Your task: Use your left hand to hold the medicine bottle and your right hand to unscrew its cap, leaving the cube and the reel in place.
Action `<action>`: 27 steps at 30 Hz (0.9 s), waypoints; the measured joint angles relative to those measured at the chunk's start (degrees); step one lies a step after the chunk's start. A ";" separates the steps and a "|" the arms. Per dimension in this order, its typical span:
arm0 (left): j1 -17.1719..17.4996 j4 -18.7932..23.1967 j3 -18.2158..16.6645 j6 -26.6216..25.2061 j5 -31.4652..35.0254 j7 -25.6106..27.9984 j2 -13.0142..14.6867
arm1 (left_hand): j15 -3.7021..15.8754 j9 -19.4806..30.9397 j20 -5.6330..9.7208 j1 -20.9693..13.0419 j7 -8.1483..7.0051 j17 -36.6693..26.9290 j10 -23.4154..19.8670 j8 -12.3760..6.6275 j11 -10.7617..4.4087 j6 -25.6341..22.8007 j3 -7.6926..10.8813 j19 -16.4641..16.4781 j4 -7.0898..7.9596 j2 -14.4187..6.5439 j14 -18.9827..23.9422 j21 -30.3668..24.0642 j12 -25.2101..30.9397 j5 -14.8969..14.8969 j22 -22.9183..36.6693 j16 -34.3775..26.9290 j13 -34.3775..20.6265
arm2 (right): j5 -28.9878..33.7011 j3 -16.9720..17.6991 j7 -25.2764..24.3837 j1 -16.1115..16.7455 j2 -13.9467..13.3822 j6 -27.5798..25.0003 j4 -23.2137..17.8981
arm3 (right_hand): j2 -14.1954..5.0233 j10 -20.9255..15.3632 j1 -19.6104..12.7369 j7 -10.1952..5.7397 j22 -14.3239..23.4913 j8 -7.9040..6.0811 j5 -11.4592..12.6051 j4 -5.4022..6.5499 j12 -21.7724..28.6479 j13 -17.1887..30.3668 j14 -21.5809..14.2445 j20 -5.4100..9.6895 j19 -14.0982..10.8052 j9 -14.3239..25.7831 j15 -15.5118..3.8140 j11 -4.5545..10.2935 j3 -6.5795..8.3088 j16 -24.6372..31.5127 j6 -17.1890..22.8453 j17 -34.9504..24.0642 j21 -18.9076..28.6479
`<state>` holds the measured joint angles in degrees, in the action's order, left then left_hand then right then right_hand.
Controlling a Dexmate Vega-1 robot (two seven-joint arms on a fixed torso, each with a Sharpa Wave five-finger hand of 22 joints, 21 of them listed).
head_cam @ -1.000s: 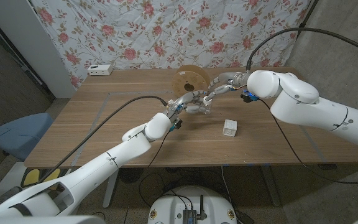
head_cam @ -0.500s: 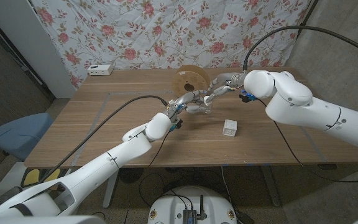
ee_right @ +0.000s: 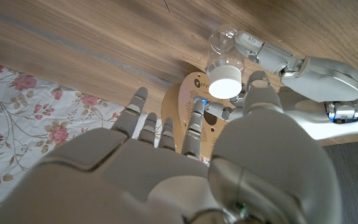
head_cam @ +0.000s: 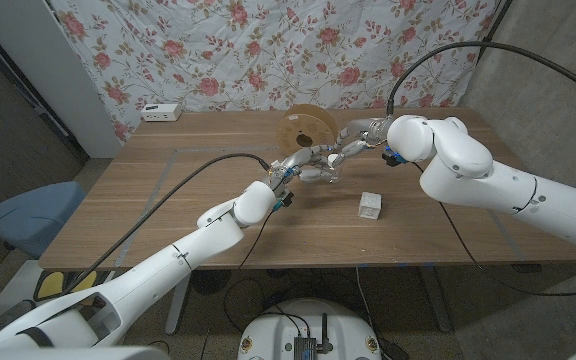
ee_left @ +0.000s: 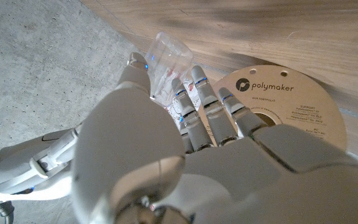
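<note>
The clear medicine bottle (ee_right: 221, 45) with its white cap (ee_right: 225, 81) is held off the table by my left hand (ee_right: 303, 67), whose fingers (ee_left: 194, 102) wrap its body (ee_left: 166, 59). In the head view my left hand (head_cam: 306, 166) is mid-table, just in front of the reel (head_cam: 303, 126). My right hand (head_cam: 354, 139) reaches in from the right with fingers spread. Its thumb (ee_right: 258, 93) and fingers (ee_right: 194, 121) flank the cap; I cannot see a firm pinch. The white cube (head_cam: 370, 206) sits on the table nearer the front, right of my left hand.
The tan reel (ee_left: 278, 102) with a black Polymaker label stands on edge right behind the bottle. A white power strip (head_cam: 161, 111) sits at the table's far left corner. Flowered cloth hangs behind the table (head_cam: 168, 200).
My right forearm and elbow have swung leftward toward the middle; the right hand stays at the bottle's cap. The left hand, bottle, cube and reel have not moved.
</note>
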<state>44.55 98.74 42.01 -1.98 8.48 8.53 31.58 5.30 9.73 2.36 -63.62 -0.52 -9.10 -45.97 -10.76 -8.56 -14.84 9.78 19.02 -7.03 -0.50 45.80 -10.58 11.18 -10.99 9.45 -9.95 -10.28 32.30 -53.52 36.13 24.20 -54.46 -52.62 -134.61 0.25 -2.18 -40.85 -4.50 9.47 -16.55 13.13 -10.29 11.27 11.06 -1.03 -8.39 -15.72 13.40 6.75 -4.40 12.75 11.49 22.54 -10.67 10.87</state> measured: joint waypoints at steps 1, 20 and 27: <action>0.00 0.00 0.00 0.01 0.01 0.00 0.00 | 0.01 0.00 0.00 0.06 0.00 0.00 -0.03 0.00 -0.03 0.00 0.00 0.00 0.00 -0.06 -0.01 0.00 0.00 0.00 0.00 0.00 0.00 | 0.06 0.00 0.02 0.07 0.05 0.01 0.03 | 0.04 -0.21 -0.06 -0.12 0.00 -0.21 -0.05 -0.07 0.00 0.00 -0.22 0.17 -0.17 0.07 0.22 0.20 0.08 0.00 0.17 0.00 0.00; -0.08 -0.69 -0.01 0.79 0.17 -0.01 -0.35 | 0.12 0.00 0.31 0.06 0.00 0.00 -0.03 0.00 -0.03 -0.42 0.48 -0.32 -0.01 -0.06 0.49 0.00 -0.01 0.00 -0.13 0.00 0.03 | 4.23 1.65 0.39 2.96 1.89 1.14 0.99 | 0.65 -1.83 -2.95 -0.03 0.00 -2.64 -0.46 0.32 0.44 0.30 -1.98 0.91 -2.15 0.92 -0.54 0.20 1.08 0.40 4.30 -0.01 0.00; -0.31 -1.00 0.01 0.98 0.22 -0.13 -0.47 | 0.12 0.00 0.00 0.28 -0.09 0.00 -0.02 0.00 -0.03 -0.51 0.48 -0.63 0.00 -0.28 0.49 0.00 -0.01 0.00 -0.13 0.00 0.04 | 4.98 2.20 0.28 3.58 2.52 1.60 1.54 | 0.88 -2.66 -3.29 0.20 0.00 -3.19 -0.78 0.32 0.44 0.29 -2.45 1.18 -2.42 1.36 -0.41 0.00 1.57 0.40 5.72 -0.01 0.21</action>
<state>44.23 97.73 42.02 -1.00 8.70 8.40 31.11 5.42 9.73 2.36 -63.34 -0.61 -9.10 -45.99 -10.76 -8.59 -15.35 10.25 18.38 -7.04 -0.78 46.29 -10.58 11.17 -10.99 9.33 -9.95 -10.24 37.28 -51.31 36.41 27.78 -51.94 -51.01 -133.07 1.12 -4.84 -44.14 -4.30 9.47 -19.74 12.35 -9.96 11.71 11.35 -3.48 -7.21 -18.13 14.75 6.34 -4.40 14.32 11.89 28.26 -10.68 11.08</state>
